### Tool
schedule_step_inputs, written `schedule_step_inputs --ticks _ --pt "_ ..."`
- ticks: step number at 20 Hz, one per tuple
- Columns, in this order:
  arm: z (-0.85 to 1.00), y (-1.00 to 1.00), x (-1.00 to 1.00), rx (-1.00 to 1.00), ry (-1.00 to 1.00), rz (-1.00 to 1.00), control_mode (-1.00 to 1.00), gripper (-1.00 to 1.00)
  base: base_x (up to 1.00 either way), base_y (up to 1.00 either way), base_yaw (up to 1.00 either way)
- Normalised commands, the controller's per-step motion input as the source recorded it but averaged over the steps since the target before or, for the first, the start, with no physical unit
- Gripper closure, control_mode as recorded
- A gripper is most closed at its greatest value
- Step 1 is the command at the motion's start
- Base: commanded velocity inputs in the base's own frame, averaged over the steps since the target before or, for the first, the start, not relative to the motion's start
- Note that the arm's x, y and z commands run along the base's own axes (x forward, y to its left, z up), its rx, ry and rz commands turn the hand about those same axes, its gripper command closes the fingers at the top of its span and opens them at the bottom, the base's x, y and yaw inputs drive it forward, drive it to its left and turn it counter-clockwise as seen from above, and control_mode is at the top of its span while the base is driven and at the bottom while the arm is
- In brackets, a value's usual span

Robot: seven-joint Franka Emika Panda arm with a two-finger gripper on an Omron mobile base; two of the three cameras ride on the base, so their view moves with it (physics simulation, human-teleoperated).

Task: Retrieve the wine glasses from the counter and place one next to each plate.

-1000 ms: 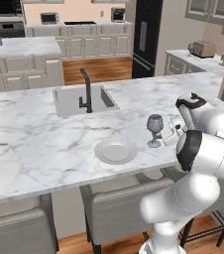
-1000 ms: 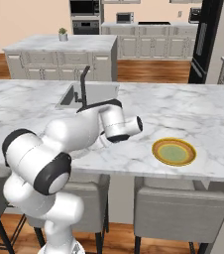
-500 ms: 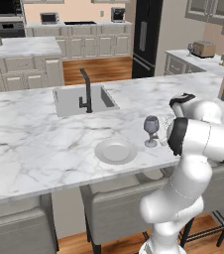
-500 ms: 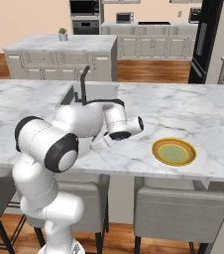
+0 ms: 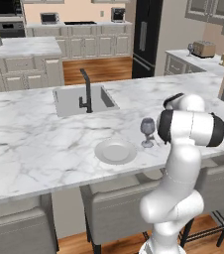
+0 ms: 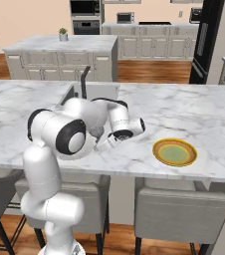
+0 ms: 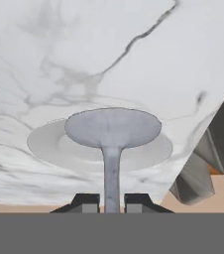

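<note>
A smoky grey wine glass (image 5: pixel 147 131) is held upright just above the marble island just right of the plain white plate (image 5: pixel 115 151). My gripper (image 7: pixel 112 201) is shut on its thin stem (image 7: pixel 112 173), and its round foot (image 7: pixel 113 128) shows against the white plate (image 7: pixel 49 141) behind it. My arm partly hides this glass in the right base view. The yellow-rimmed plate (image 6: pixel 174 152) lies on the island further right. A second wine glass (image 5: pixel 190 48) stands on the far counter (image 5: pixel 183 57) beside the toaster.
A sink (image 5: pixel 67 101) with a black faucet (image 5: pixel 86 92) is set in the island behind the white plate. Grey stools (image 6: pixel 176 209) are tucked under the island's near edge. A toaster (image 5: pixel 203 48) sits on the far counter, and a black fridge (image 5: pixel 146 37) stands to its left.
The arm's elbow has swung up and round in front of the cameras. The held wine glass has shifted slightly left, closer to the white plate.
</note>
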Motion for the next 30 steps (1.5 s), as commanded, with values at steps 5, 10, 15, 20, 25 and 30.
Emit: schedule_step_inputs --ticks 5,10,15,20,25,30 --pt "-0.36 -0.13 0.24 0.0 0.05 0.09 -1.0 1.0 0.0 0.0 0.0" --pt "-0.38 -0.06 0.29 0.0 0.01 0.08 -1.0 1.0 0.0 0.0 0.0" --pt "-0.31 0.0 0.33 0.0 -0.02 0.08 -1.0 1.0 0.0 0.0 0.0" --pt "-0.31 0.0 0.32 0.01 -0.02 0.03 -1.0 1.0 0.0 0.0 0.0" --pt "-0.35 0.0 -0.11 0.0 -0.26 0.02 -1.0 -1.0 0.0 0.0 0.0" --pt "-0.24 -0.01 -0.25 0.0 -0.35 0.01 -1.0 -1.0 0.0 0.0 0.0"
